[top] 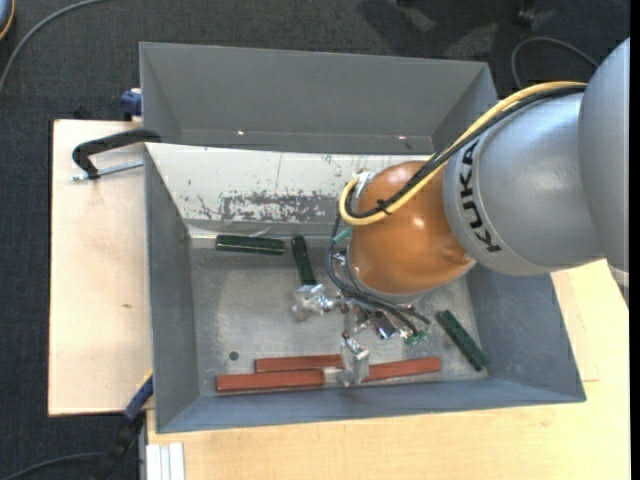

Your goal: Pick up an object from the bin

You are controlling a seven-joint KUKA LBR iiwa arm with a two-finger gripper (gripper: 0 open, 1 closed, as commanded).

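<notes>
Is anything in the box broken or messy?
Nothing looks broken or spilled. The sticks just lie every which way: reddish-brown bars along the front wall, dark green bars near the back, and another green bar tilted at the right. The bin's back wall has dark speckled scuffs.

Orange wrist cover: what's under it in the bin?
Below the orange cover, the hand is at the red-brown bars by the near wall; a dark green bar lies to its right. The bin floor directly under the cover is hidden.
</notes>
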